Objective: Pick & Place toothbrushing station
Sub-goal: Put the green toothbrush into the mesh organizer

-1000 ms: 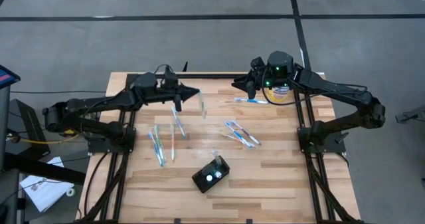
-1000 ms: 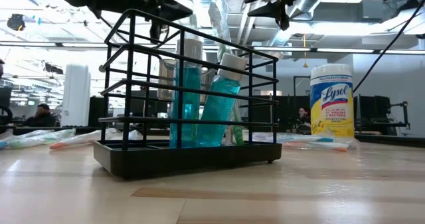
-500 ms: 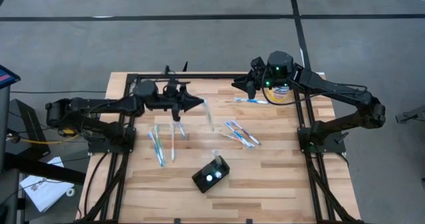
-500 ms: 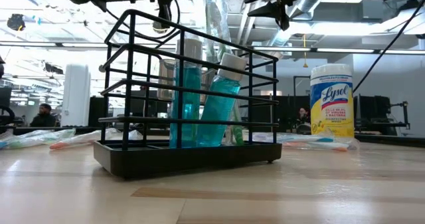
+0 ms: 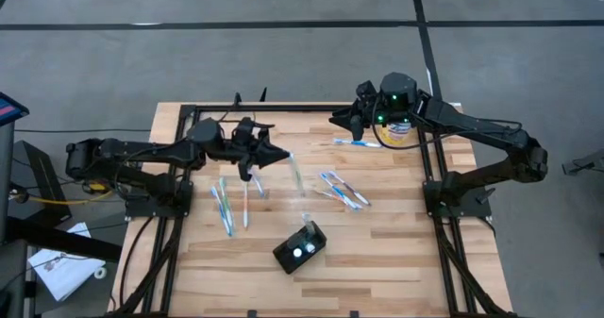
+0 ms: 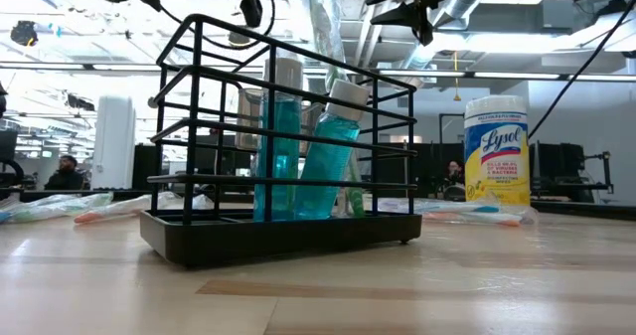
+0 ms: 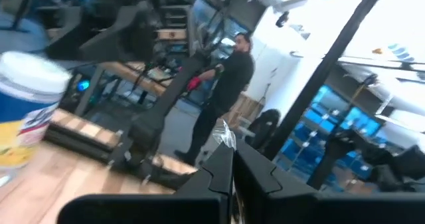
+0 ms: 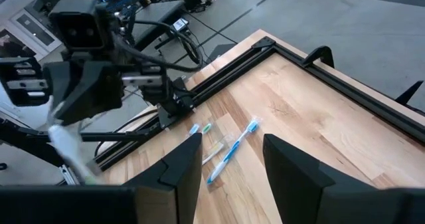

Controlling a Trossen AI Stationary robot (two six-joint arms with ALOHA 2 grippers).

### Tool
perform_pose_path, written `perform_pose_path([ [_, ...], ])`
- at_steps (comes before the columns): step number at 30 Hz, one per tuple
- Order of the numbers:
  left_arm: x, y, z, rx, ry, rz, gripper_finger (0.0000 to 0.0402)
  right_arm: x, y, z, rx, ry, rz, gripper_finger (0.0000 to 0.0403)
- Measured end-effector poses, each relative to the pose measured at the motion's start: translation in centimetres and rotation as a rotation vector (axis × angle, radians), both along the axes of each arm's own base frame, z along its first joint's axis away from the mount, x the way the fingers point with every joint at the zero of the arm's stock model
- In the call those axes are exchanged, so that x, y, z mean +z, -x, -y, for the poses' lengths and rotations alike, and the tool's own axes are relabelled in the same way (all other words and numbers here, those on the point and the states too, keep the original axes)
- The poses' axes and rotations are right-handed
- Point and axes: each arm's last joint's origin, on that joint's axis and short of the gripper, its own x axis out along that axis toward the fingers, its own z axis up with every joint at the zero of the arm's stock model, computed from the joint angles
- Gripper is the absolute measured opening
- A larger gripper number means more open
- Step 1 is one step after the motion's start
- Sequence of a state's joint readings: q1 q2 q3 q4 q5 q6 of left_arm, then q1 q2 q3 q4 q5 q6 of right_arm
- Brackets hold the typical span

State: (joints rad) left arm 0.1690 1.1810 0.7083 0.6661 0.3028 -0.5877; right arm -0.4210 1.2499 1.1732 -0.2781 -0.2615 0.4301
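Two bottles of teal liquid lean inside the toothbrushing station (image 6: pixel 283 146), an open rack of thin black wire on a flat tray base that sits near the front edge of the wooden table (image 5: pixel 377 252). It looks rigid and fairly light, though the bottles could shift; a top rail seems the best hold. The left gripper (image 5: pixel 283 155), clenched on a clear-wrapped toothbrush (image 5: pixel 296 172), hangs above mid-table; the right gripper (image 5: pixel 336 120) hovers parted and empty beside the wipes canister (image 6: pixel 496 152).
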Motion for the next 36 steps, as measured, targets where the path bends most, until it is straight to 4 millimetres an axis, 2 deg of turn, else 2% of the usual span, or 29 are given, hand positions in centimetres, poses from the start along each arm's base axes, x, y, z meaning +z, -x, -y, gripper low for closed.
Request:
perform_pose_path([
  [4, -0.9, -1.2, 0.5, -0.041, 0.026, -0.007, 0.0000, 0.0, 0.0, 0.0, -0.001, -0.003, 0.004, 0.0153],
  [8, -2.5, -3.2, 1.0, -0.104, 0.043, -0.080, 0.0000, 0.0, 0.0, 0.0, -0.001, -0.006, 0.004, 0.0151],
  [15, -2.6, -6.2, 1.2, -0.234, 0.009, -0.098, 0.0000, 0.0, -0.1, -0.2, 0.006, -0.017, -0.002, 0.0149],
  [31, -2.4, -6.2, 1.4, -0.277, -0.007, -0.098, 0.0000, 0.0, -0.1, -0.2, 0.007, -0.017, -0.003, 0.0150],
  [36, -3.4, -6.7, 1.6, -0.282, -0.016, -0.126, 0.0000, 0.0, -0.1, -0.3, 0.011, -0.019, -0.002, 0.0147],
])
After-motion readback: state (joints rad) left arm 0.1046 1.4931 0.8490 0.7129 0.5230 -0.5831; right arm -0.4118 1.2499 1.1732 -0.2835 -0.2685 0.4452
